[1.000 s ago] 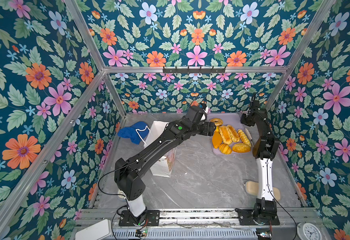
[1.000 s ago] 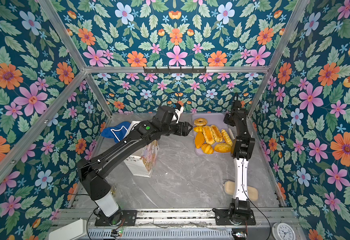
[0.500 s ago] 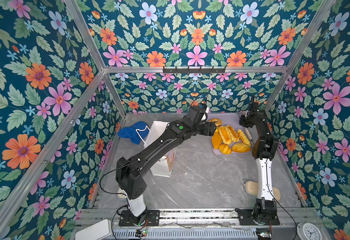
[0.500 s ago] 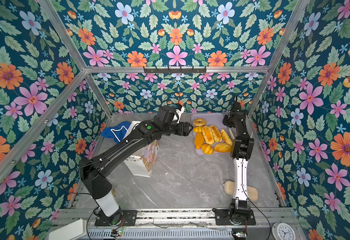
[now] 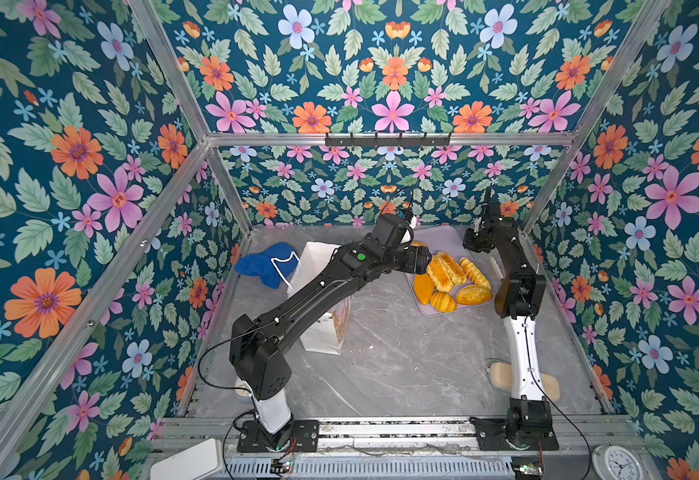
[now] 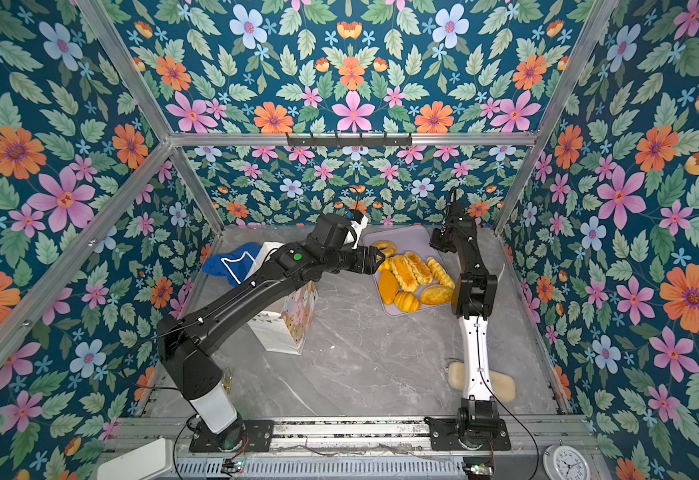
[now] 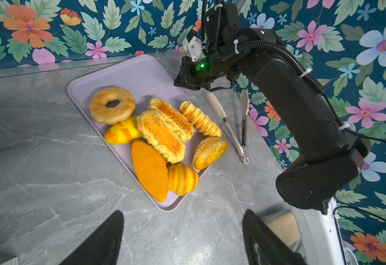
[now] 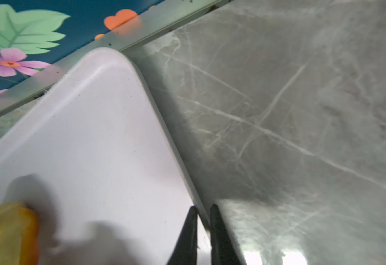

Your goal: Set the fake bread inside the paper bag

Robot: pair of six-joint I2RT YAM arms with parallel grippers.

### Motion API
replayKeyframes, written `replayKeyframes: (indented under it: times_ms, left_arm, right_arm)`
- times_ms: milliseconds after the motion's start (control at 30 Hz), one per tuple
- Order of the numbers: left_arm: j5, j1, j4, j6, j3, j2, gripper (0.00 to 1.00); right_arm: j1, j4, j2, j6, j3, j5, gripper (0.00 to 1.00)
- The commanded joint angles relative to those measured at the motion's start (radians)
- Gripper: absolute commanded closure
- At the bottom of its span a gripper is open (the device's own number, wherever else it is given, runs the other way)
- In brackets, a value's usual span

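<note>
The fake bread (image 7: 162,137) lies heaped on the lilac tray (image 7: 141,75), which sits on the bench (image 5: 402,365) toward its back right corner, one short end close to the back edge. The left wrist view shows eight pieces. There is a ring bagel (image 7: 111,105) at the back of the heap, with two long toasted loaves side by side in the middle. Around them are a striped twist, a sesame bun, a flat orange oval, a ribbed bun and a yellow-orange piece tucked partly under a loaf.

The paper bag (image 6: 281,332) stands upright on the bench left of the tray and apart from it. Its top is hidden under the left arm, so its inside cannot be seen.

The left gripper (image 6: 375,259) hangs at the tray's left long edge near the bagel, jaws spread wide with nothing between them. The right gripper (image 8: 204,220) is at the tray's right long edge near the back. Its two black fingers are drawn close with the rim running between them, pinching the tray.

Metal tongs (image 7: 233,128) lie on the bench between the tray and the right edge. A blue cloth (image 5: 264,264) lies crumpled near the back left corner.
</note>
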Motion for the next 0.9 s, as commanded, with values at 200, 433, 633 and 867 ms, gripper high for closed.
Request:
replayKeyframes:
  times_ms: [200,433,633,867]
  left_arm:
    - [0.002,0.002,0.042,-0.021,-0.035,-0.037,0.18]
    - [-0.009,0.002,0.056,-0.037,-0.087,-0.081,0.18]
    - [-0.017,0.001,0.056,-0.046,-0.110,-0.102,0.18]
    - [-0.020,0.000,0.056,-0.056,-0.111,-0.123,0.19]
  right_arm:
    - [0.038,-0.082,-0.003,0.073,-0.034,-0.060,0.92]
    - [0.038,-0.073,-0.006,0.143,-0.030,-0.098,0.88]
    - [0.021,-0.038,-0.044,0.195,-0.025,-0.136,0.77]
    - [-0.023,-0.026,-0.102,0.253,-0.045,-0.173,0.66]
